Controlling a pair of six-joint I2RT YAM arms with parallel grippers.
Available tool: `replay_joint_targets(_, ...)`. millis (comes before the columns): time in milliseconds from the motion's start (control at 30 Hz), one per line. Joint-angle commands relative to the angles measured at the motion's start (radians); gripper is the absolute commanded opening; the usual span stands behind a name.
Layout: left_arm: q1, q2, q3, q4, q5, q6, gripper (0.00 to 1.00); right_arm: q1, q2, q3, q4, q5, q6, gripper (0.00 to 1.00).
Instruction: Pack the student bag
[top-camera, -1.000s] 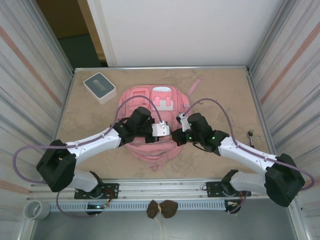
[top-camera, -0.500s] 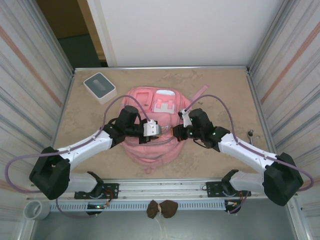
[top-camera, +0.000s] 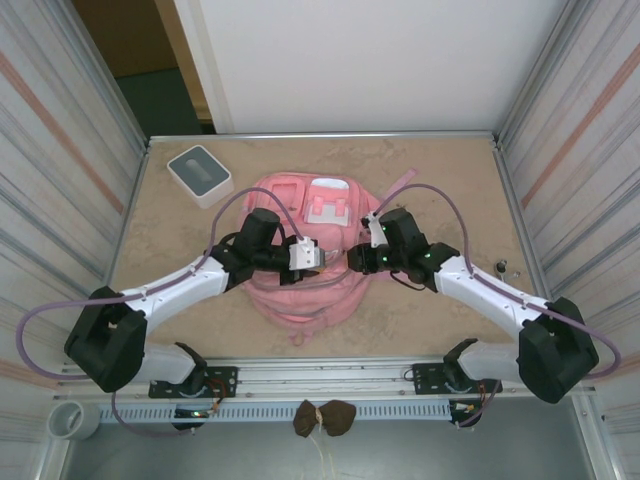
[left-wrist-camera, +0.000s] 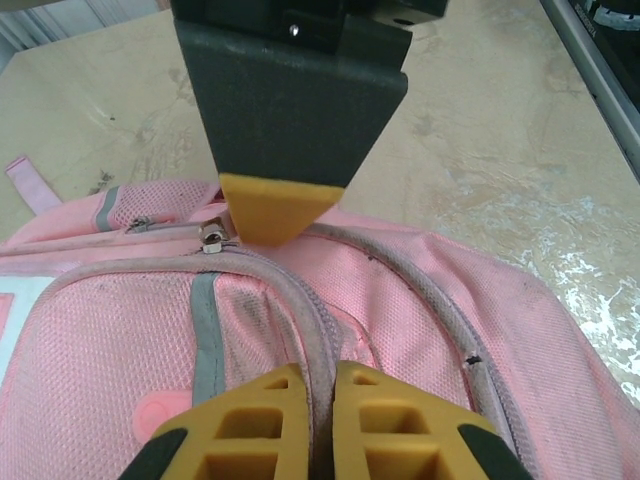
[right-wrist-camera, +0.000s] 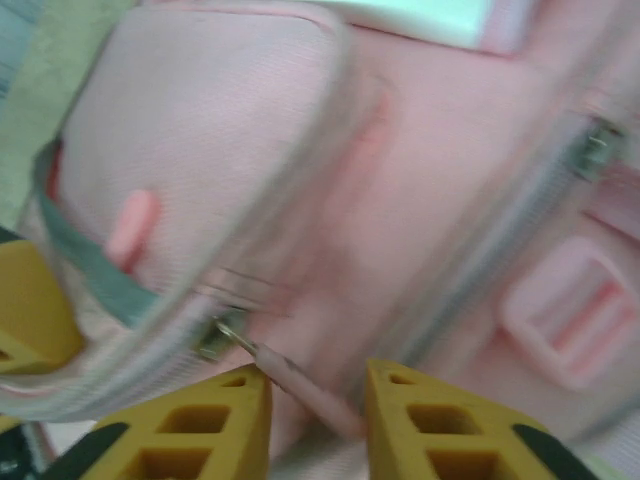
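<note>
Clamping shut on a zip seam (left-wrist-camera: 300, 310) of the student bag (top-camera: 300, 295), lying centre of the bench (top-camera: 480, 180): left jaws. Right jaws, at the bag's 3 o'clock, are standing apart around the zip pull (right-wrist-camera: 290, 380), not gripping. Risk: an off-centre close knocking the pull out sideways.

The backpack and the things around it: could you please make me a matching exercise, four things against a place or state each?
1. backpack
2. box
3. left arm
4. right arm

A. jaws apart, a zip pull between them
B. far left corner of the table
C. jaws shut on a pale zip line
D. middle of the table, beneath both arms

Pairs: 1-D, 2-B, 3-C, 4-A
</note>
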Motion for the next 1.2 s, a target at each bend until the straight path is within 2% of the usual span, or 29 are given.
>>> replay_joint_targets(0,0.001,0.006,0.013,0.040,0.020,-0.045,0.07,-0.061,-0.083,0.021,-0.130,0.127,-0.014,0.35)
replay_joint_targets(100,-0.014,0.042,0.040,0.028,-0.020,-0.055,0.14,-0.121,-0.144,0.020,-0.186,0.225,0.020,0.42)
replay_joint_targets(200,-0.051,0.086,0.091,-0.037,-0.127,-0.045,0.30,-0.182,-0.182,0.022,-0.212,0.292,0.043,0.48)
replay_joint_targets(233,-0.061,0.089,0.110,-0.064,-0.154,-0.051,0.36,-0.194,-0.190,0.025,-0.214,0.310,0.042,0.54)
replay_joint_targets(333,-0.075,0.045,0.127,-0.085,-0.184,-0.098,0.49,-0.203,-0.208,0.047,-0.222,0.379,0.025,0.63)
replay_joint_targets(500,-0.062,-0.125,0.039,0.067,-0.257,-0.248,0.62,-0.200,-0.236,0.096,-0.211,0.472,-0.013,0.77)
replay_joint_targets(600,-0.034,-0.234,-0.040,0.199,-0.349,-0.370,0.72,-0.183,-0.291,0.110,-0.162,0.505,-0.048,0.84)
replay_joint_targets(700,0.011,-0.325,-0.090,0.261,-0.504,-0.499,0.81,-0.143,-0.306,0.141,-0.127,0.564,-0.098,0.88)
replay_joint_targets(767,0.052,-0.376,-0.096,0.225,-0.611,-0.574,0.84,-0.104,-0.295,0.172,-0.118,0.624,-0.145,0.90)
replay_joint_targets(833,0.090,-0.416,-0.112,0.197,-0.703,-0.614,0.86,-0.065,-0.276,0.202,-0.116,0.692,-0.188,0.91)
replay_joint_targets(900,0.123,-0.457,-0.150,0.204,-0.817,-0.643,0.98,-0.036,-0.257,0.217,-0.109,0.783,-0.231,0.93)
replay_joint_targets(967,0.169,-0.502,-0.203,0.218,-0.961,-0.688,0.99,-0.035,-0.247,0.205,-0.086,0.860,-0.264,0.95)
replay_joint_targets(1067,0.266,-0.555,-0.271,0.213,-1.026,-0.734,0.99,-0.085,-0.247,0.147,-0.038,0.911,-0.290,0.98)
replay_joint_targets(1167,0.385,-0.576,-0.345,0.242,-1.017,-0.792,0.99,-0.178,-0.217,0.074,-0.008,0.882,-0.238,0.99)
